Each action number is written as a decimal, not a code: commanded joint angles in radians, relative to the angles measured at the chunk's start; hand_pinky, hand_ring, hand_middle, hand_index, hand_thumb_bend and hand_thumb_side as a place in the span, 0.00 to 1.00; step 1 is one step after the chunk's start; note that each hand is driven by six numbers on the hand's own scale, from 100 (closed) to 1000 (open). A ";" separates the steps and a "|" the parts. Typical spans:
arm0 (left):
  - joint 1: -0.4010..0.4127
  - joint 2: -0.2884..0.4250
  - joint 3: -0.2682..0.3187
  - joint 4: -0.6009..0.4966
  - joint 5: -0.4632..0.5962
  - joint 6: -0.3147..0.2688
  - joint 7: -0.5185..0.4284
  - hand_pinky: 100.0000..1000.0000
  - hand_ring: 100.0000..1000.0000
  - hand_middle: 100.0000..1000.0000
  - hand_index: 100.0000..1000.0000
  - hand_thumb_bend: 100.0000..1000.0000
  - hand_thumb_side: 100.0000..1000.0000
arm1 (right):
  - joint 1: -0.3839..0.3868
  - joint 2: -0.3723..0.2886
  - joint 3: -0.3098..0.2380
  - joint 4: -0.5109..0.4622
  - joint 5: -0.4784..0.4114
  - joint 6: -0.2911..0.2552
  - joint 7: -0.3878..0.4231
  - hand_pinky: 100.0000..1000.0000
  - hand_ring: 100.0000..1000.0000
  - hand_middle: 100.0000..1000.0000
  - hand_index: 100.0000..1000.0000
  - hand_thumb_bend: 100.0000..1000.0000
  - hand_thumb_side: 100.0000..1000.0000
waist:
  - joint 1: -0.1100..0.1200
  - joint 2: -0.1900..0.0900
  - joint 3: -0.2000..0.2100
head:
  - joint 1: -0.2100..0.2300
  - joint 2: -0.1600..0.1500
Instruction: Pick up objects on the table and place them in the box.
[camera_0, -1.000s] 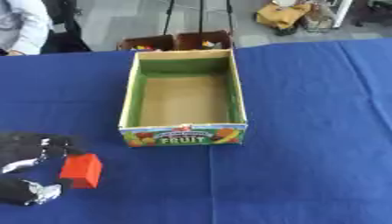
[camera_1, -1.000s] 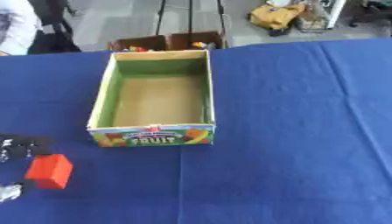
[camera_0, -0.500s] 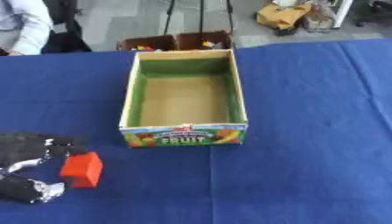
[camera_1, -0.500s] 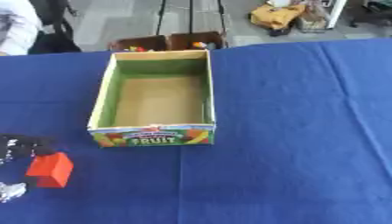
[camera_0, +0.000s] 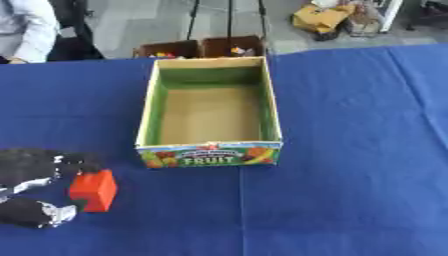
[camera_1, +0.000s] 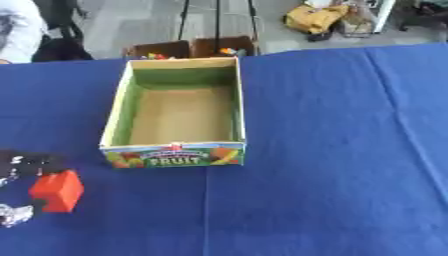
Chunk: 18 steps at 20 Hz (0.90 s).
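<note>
The left hand (camera_0: 35, 175) reaches in at the lower left edge of the table (camera_0: 350, 150), black with silver patches, its fingers (camera_0: 79, 162) spread open at a red block (camera_0: 94, 190), so the block is not held between them. The block is just left of and nearer than the box (camera_0: 210, 155), close to the box's front left corner but apart from it. The box stands open in the middle of the blue cloth, green inside its walls with a bare brown floor and "FRUIT" printed on its front. The right hand shows in neither view.
</note>
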 joint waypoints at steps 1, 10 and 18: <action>-0.007 0.013 0.000 0.011 -0.012 -0.162 -0.162 0.78 0.92 1.00 1.00 0.06 1.00 | -0.006 -0.012 -0.007 -0.019 -0.009 -0.001 0.005 0.63 0.67 0.40 0.63 0.35 1.00 | 0.010 -0.020 -0.002 | 0.001 -0.014; -0.019 0.004 0.010 0.010 -0.026 -0.150 -0.152 0.78 0.91 0.99 1.00 0.00 1.00 | -0.005 -0.010 -0.009 -0.019 -0.011 -0.003 0.007 0.64 0.67 0.40 0.63 0.36 1.00 | 0.009 -0.015 -0.006 | 0.003 -0.017; -0.027 0.014 0.022 -0.045 -0.027 -0.130 -0.131 0.78 0.92 1.00 1.00 0.02 1.00 | -0.001 -0.010 -0.009 -0.019 -0.012 -0.001 0.008 0.64 0.67 0.40 0.63 0.36 1.00 | 0.011 -0.019 -0.002 | 0.003 -0.013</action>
